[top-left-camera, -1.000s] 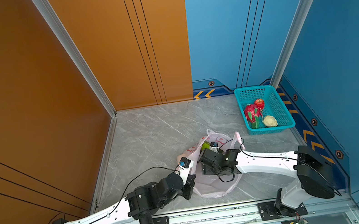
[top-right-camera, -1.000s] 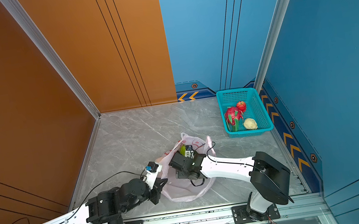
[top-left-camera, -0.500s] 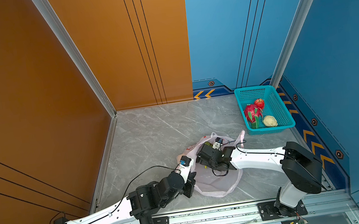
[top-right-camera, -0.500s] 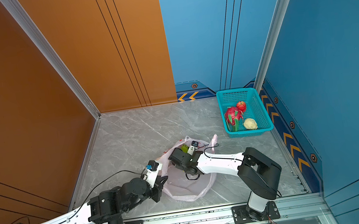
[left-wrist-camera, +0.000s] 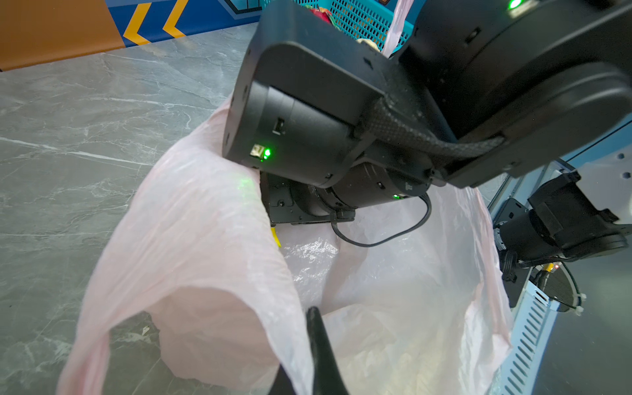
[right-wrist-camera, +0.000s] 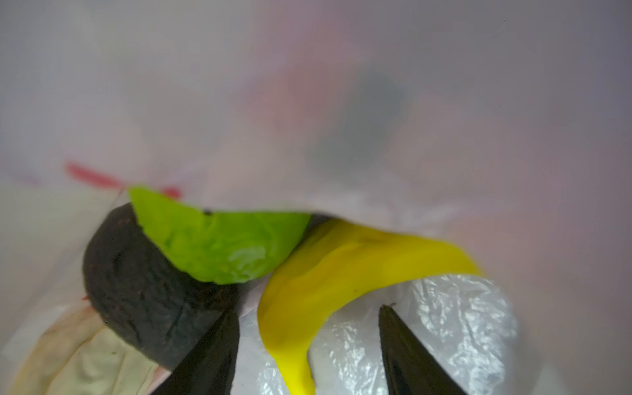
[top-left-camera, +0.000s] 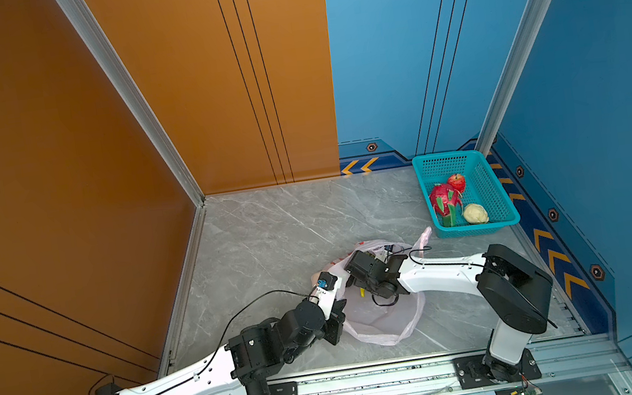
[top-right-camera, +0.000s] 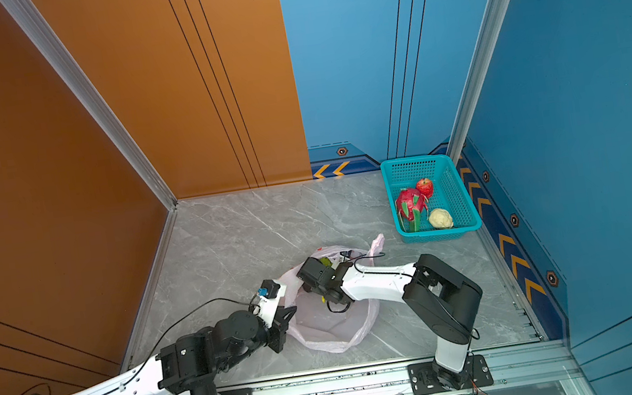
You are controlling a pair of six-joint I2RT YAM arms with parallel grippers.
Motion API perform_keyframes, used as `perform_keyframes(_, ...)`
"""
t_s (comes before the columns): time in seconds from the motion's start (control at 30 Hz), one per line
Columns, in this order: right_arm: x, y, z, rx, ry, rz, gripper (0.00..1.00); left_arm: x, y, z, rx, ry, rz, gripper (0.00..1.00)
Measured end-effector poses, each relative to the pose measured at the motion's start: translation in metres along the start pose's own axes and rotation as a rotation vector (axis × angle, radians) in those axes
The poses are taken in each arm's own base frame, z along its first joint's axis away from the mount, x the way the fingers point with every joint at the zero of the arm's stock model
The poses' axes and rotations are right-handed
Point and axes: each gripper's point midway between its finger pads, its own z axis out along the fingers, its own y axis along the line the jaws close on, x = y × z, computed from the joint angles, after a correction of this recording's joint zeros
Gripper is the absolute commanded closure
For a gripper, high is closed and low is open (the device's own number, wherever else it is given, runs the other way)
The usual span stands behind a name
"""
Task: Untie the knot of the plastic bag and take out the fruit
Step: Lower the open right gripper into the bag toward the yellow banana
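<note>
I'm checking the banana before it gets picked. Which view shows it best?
The right wrist view: the banana shows large and close between the open fingers of the right hand, beside the avocado, inside the plastic bag. The left wrist view shows only a yellow sliver under the right arm; both top views likewise.

A grey marble-patterned tabletop (top-left-camera: pixel 269 234) with pale veins carries two things. A thin, translucent pale pink plastic bag (top-left-camera: pixel 382 323) lies crumpled and open near the front edge. A teal perforated plastic basket (top-left-camera: pixel 478 228) stands in the far right corner, with one bag handle reaching close to it.
</note>
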Motion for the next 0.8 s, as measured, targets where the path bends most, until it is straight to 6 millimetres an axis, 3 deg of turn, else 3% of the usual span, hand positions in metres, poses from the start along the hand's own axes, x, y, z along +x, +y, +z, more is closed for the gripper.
perform_keyframes(0.23,0.009,0.025,-0.041,-0.133,0.050,-0.059,0.32,-0.011,0.007,-0.001,-0.017,-0.027,-0.019,1.00)
perform_keyframes(0.4,0.041,0.032,-0.066,-0.198,0.106,-0.165,0.32,-0.023,0.006,-0.001,-0.013,-0.056,-0.024,1.00)
perform_keyframes(0.57,0.066,0.018,-0.065,-0.171,0.157,-0.232,0.32,-0.029,0.003,-0.002,-0.005,-0.077,-0.021,1.00)
perform_keyframes(0.8,0.047,0.008,-0.050,-0.125,0.145,-0.217,0.31,-0.029,0.000,-0.002,0.013,-0.075,-0.018,1.00)
